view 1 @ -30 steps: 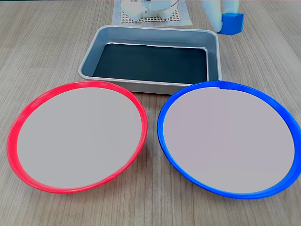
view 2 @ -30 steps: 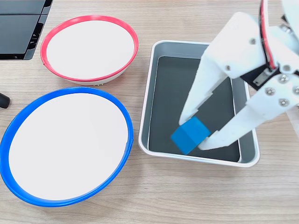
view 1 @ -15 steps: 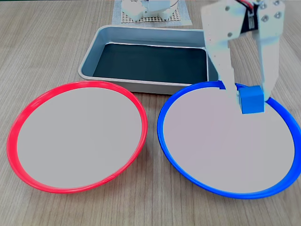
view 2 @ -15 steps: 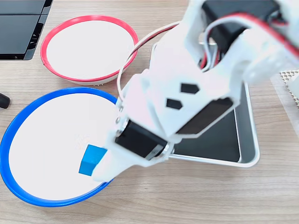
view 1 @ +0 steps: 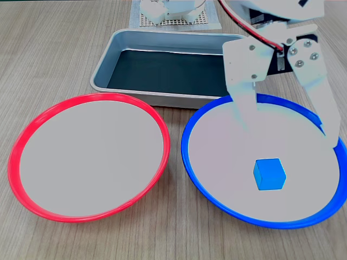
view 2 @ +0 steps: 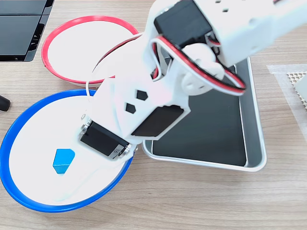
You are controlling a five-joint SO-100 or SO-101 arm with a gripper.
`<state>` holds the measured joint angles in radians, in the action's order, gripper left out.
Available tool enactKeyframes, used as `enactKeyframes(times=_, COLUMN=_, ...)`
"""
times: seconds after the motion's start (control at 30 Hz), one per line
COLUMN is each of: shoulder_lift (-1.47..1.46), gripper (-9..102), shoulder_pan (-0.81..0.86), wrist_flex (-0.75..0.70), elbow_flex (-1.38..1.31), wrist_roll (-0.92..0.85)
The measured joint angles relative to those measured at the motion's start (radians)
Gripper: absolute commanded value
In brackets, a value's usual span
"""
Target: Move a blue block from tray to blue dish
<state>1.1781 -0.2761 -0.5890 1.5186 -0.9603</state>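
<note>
Blue block (view 1: 269,174) lies free on the pale centre of the blue dish (view 1: 195,162), just below the white gripper (view 1: 290,130), whose two fingers stand wide apart above it.

You have a round red-rimmed plate with a pale centre (view 1: 89,157) resting on the wood-grain table (view 1: 49,49). A white perforated mat (view 1: 176,23) lies at the far edge. Note the black flat device (view 2: 21,28) at far left.
</note>
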Motion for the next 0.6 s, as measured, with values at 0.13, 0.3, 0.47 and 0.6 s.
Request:
enactKeyframes(times=0.13, shoulder_lift=0.144, gripper=30, shoulder_pan=0.017, wrist_flex=0.026, elbow_flex=0.031, wrist_roll=0.133)
enactKeyframes(times=0.3, shoulder_lift=0.511, gripper=7, shoulder_pan=0.012, wrist_flex=0.037, elbow_flex=0.186, wrist_roll=0.468)
enactKeyframes(times=0.47, shoulder_lift=0.9, gripper=0, shoulder_pan=0.058, wrist_flex=0.038, elbow_flex=0.405, wrist_roll=0.67)
enactKeyframes(times=0.6, shoulder_lift=1.302, gripper=-1, shoulder_pan=0.137, wrist_flex=0.118, elbow_flex=0.778, wrist_roll=0.834)
